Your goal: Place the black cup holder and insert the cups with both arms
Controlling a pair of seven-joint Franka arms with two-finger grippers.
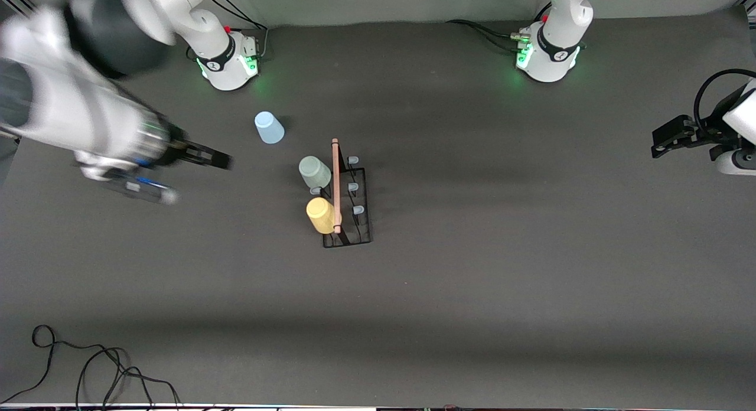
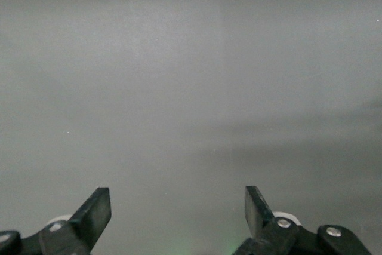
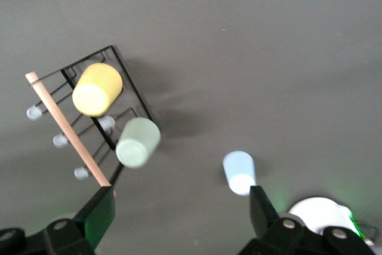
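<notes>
I see my right gripper [image 1: 220, 158] up in the air over the table toward the right arm's end, and its fingers [image 3: 98, 214] are spread apart with nothing between them. In the right wrist view the same gripper [image 3: 179, 210] looks down on the rack and all three cups.

The closest thing to it is the light blue cup [image 1: 269, 127], which stands upside down on the table [image 1: 531, 251], apart from the rack and farther from the front camera than it. Next comes the black cup holder [image 1: 348, 216], standing upright near the middle of the table with its wooden handle [image 1: 335, 183] on top. The pale green cup [image 1: 314, 172] sits on one peg on the side toward the right arm, and the yellow cup [image 1: 321, 215] sits on another peg on that same side, nearer to the front camera. The three pale-tipped pegs [image 1: 353, 186] on the side toward the left arm carry no cup.

My left gripper [image 1: 670, 140] waits at the left arm's end of the table, well apart from the rack. Its fingers [image 2: 92, 214] are also spread wide and hold nothing.

A black cable [image 1: 88, 369] lies at the table edge nearest the front camera.
</notes>
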